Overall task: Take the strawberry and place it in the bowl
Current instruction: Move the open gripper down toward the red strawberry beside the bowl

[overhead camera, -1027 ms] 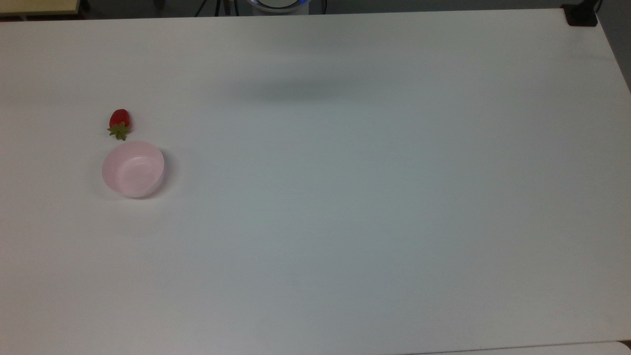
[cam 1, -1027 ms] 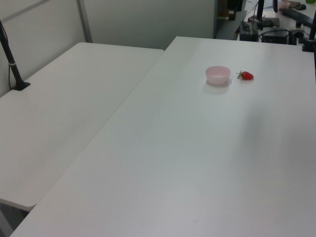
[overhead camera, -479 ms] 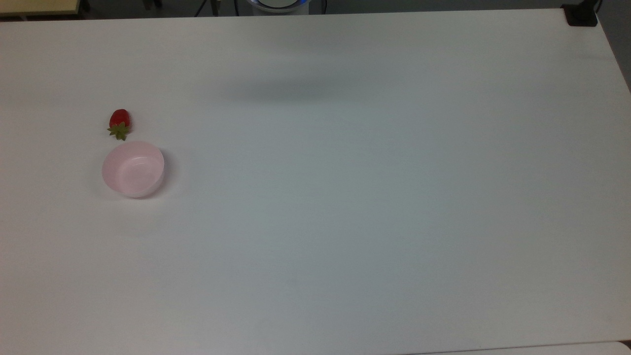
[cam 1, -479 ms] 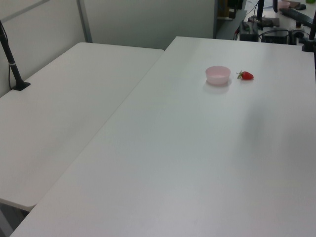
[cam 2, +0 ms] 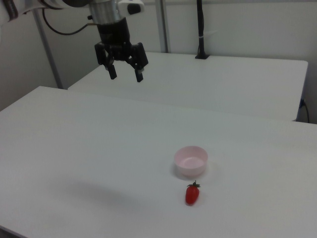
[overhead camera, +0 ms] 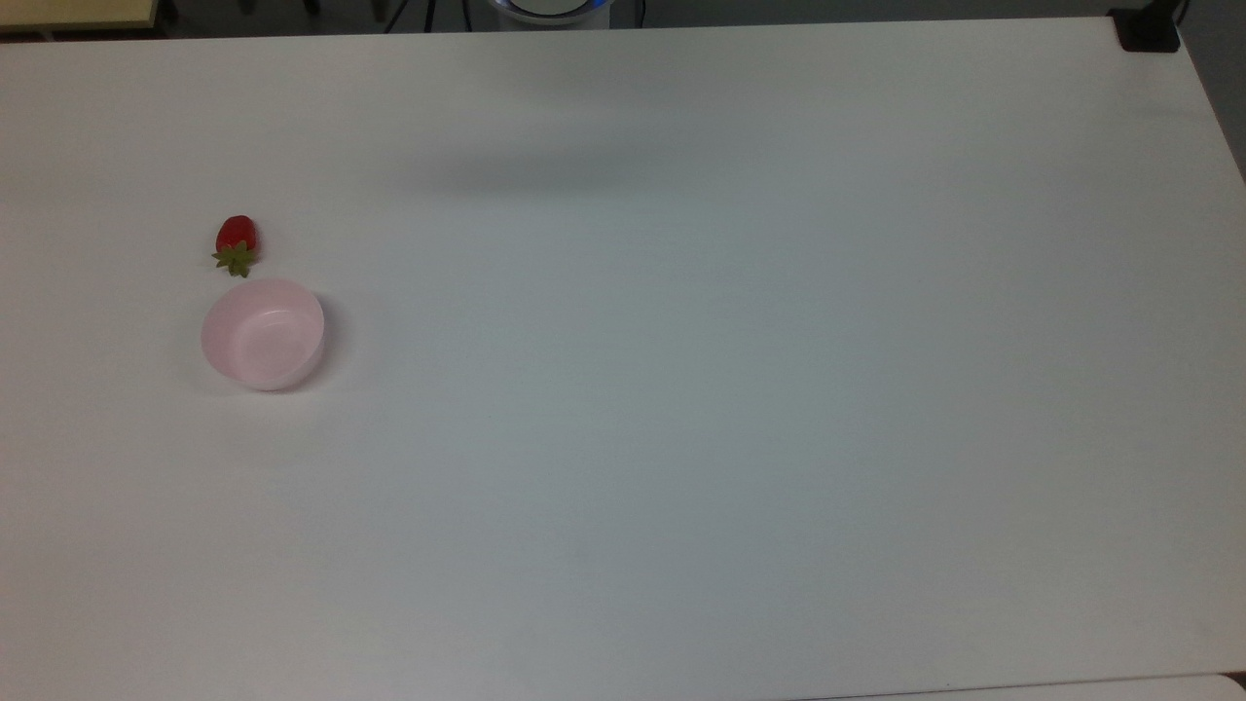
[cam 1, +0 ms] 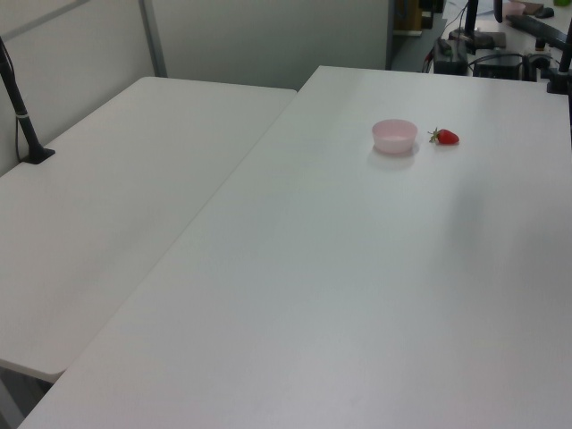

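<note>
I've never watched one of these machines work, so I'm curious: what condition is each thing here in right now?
strawberry: lying on its side on the table, beside the bowl, not touching it, green cap toward the bowl.
bowl: upright on the table, open side up, nothing in it.
gripper: open, holding nothing, raised high above the table and far from the strawberry.
table: white top, carrying the bowl and strawberry.
</note>
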`<state>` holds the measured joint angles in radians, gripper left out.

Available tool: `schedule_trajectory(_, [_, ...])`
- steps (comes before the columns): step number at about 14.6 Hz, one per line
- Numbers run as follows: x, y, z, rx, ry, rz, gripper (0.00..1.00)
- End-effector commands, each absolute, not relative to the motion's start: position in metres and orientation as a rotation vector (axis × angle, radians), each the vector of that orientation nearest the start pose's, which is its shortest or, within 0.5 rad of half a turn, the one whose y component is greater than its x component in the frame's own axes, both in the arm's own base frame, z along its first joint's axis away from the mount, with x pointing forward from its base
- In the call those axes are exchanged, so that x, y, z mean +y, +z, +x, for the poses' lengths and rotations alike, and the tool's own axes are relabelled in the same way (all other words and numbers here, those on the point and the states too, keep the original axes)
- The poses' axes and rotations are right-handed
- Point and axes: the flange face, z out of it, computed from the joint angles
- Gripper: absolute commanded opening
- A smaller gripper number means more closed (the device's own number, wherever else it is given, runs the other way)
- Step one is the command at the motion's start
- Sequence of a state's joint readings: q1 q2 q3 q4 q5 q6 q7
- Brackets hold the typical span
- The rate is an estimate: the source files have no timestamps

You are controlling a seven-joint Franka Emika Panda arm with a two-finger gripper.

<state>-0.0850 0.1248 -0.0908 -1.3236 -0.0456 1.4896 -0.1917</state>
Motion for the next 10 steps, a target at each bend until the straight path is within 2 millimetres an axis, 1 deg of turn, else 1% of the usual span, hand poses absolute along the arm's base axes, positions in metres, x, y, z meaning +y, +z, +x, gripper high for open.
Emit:
schedule_trajectory(1, [-0.143,0.660,0.566,-0.138,-0.055,-3.207,1.00])
schedule_trajectory(3, [-0.166,0.641,0.565,-0.210,0.003,-3.195,1.00])
schedule_trajectory(4, [-0.179,0.635,0.566,-0.219,0.006,-3.196,1.00])
schedule_trajectory(5, [-0.191,0.623,0.569,-0.216,0.013,-3.196,1.00])
schedule_trajectory(6, [-0.209,0.606,0.573,-0.198,0.002,-3.202,1.00])
schedule_trajectory(8, [-0.232,0.579,0.573,-0.213,0.018,-3.202,1.00])
schedule_trajectory(9, [-0.242,0.564,0.570,-0.265,0.044,-3.199,1.00])
schedule_trajectory(10, [-0.253,0.541,0.566,-0.348,0.074,-3.185,1.00])
